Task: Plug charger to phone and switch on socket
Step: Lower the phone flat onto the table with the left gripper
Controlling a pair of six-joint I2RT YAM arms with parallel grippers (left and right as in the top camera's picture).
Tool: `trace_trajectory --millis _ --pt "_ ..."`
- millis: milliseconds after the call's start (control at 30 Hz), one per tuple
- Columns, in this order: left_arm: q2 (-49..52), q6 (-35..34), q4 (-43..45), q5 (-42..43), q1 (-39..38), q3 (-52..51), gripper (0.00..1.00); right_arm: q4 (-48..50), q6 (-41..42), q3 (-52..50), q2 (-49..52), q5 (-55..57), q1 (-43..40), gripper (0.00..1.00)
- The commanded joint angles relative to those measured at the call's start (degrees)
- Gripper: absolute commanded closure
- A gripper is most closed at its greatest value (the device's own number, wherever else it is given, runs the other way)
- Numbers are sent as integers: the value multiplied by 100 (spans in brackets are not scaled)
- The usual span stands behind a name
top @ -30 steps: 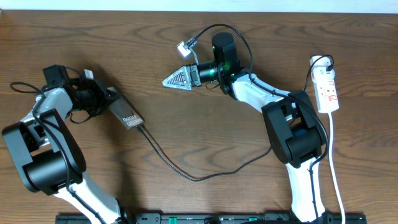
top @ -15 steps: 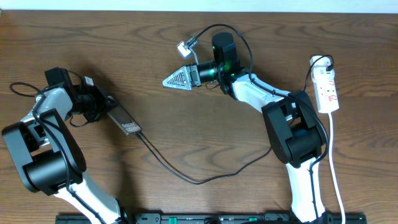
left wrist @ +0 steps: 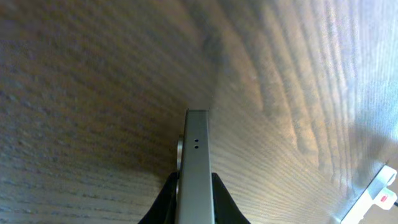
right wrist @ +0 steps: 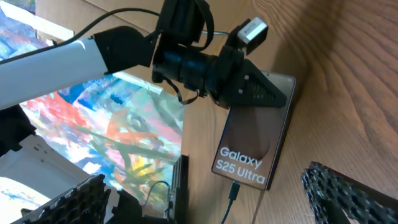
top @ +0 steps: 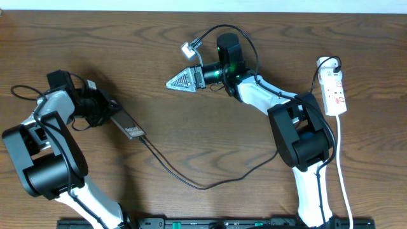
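Observation:
The phone (top: 127, 125) lies tilted at the left, its dark brown face with white lettering clear in the right wrist view (right wrist: 254, 140). My left gripper (top: 112, 114) is shut on the phone's upper end; in the left wrist view its jaws (left wrist: 194, 186) clamp the phone's thin grey edge (left wrist: 197, 155). The black charger cable (top: 202, 186) curves from the phone's lower end across the table toward the right arm. Its plug tip (right wrist: 234, 190) meets the phone's bottom edge. My right gripper (top: 181, 81) is open and empty, apart from the phone. The white socket strip (top: 335, 89) lies far right.
The socket's white cord (top: 342, 165) runs down the right side toward the front edge. The right arm's base (top: 276, 223) stands between the cable and the socket. A black rail (top: 210, 223) lines the front edge. The socket's end shows in the left wrist view (left wrist: 385, 196).
My left gripper has pulled the phone slightly toward the front, and the cable has followed. The right arm has not moved.

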Motion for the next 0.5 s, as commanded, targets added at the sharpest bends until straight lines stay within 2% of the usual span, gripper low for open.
trace_trajectory --millis 0,400,467 --pt "66 101 37 20 -13 -181 93 -9 -33 92 -74 -59 -13 1" --pt "66 101 57 20 -13 -264 92 -9 -33 92 -74 -59 -11 1" --pt "66 101 55 20 -13 -264 87 -9 -33 92 -74 -59 -11 1"
